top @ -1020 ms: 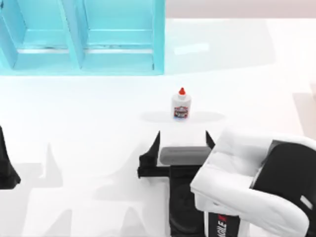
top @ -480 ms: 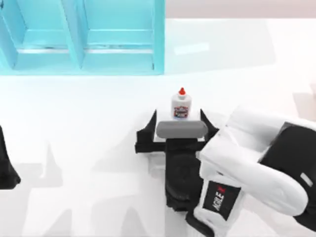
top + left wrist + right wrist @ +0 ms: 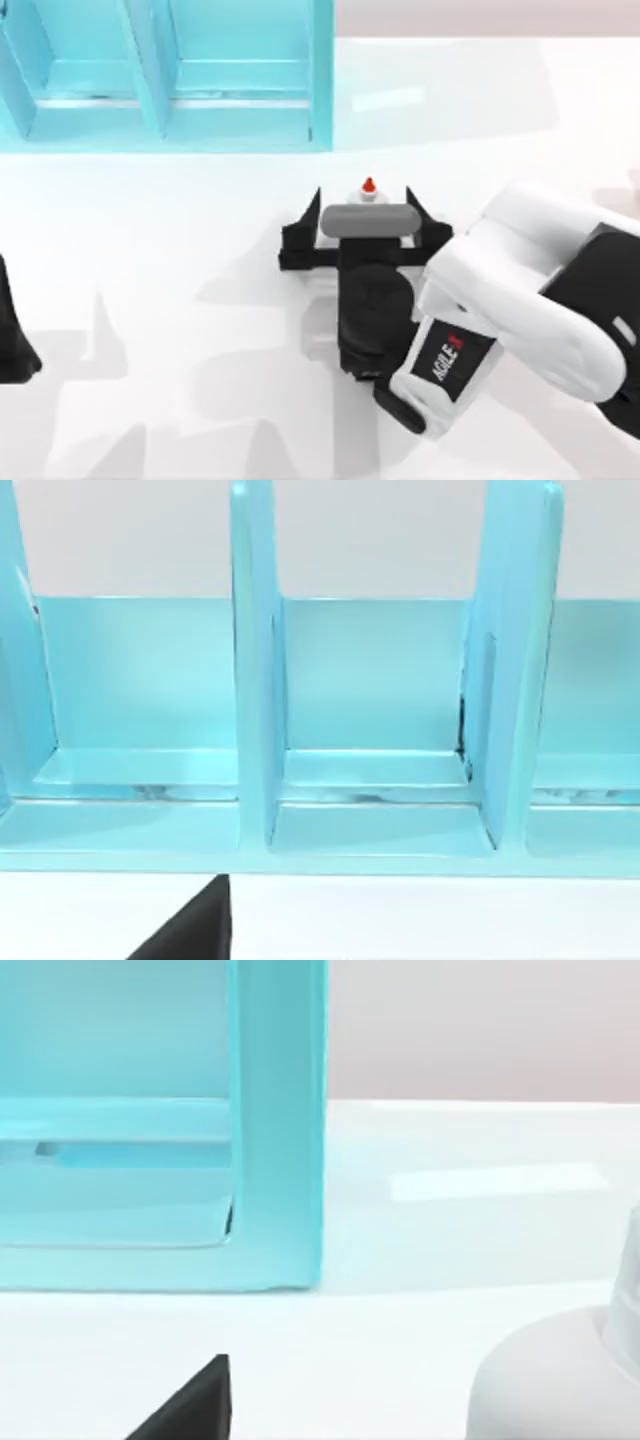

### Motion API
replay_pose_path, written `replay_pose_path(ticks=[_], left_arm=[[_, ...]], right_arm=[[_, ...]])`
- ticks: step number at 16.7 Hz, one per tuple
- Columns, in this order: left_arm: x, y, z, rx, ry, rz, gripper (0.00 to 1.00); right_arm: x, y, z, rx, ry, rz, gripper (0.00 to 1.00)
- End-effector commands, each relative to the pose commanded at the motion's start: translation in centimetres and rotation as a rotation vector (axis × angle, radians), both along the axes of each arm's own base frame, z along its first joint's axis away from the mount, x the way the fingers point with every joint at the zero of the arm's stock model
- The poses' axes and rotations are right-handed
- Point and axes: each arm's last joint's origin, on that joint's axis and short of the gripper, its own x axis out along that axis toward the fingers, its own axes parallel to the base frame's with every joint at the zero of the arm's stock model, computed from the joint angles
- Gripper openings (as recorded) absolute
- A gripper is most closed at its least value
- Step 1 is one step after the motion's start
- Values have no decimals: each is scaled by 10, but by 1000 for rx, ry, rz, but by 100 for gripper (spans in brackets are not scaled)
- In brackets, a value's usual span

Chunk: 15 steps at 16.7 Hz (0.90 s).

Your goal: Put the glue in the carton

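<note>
The glue stands upright at the table's middle; its red cap and a bit of white shoulder poke out above the grey bar of my right gripper. That gripper is open, one black finger on each side of the bottle, and its body hides the label. In the right wrist view the glue's white shoulder looms close and a black fingertip shows. The turquoise carton, split into compartments, stands at the far left. My left gripper is parked at the table's left edge.
The carton's open compartments face the left wrist camera, with upright dividers between them. Bare white table lies between the carton's front wall and the glue, and to the right of the glue.
My right arm has advanced toward the far side. Its open fingers went from short of the glue to either side of it, and the bottle's body became covered from above.
</note>
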Motion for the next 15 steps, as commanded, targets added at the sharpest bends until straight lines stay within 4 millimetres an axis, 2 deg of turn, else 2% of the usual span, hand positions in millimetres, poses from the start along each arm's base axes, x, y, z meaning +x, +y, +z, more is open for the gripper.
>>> replay_pose_path(ticks=[1,14,15], left_arm=[[0,0,0,0,0,0,100],[0,0,0,0,0,0,100],[0,0,0,0,0,0,100]], right_arm=[[0,0,0,0,0,0,100],[0,0,0,0,0,0,2],[0,0,0,0,0,0,0]])
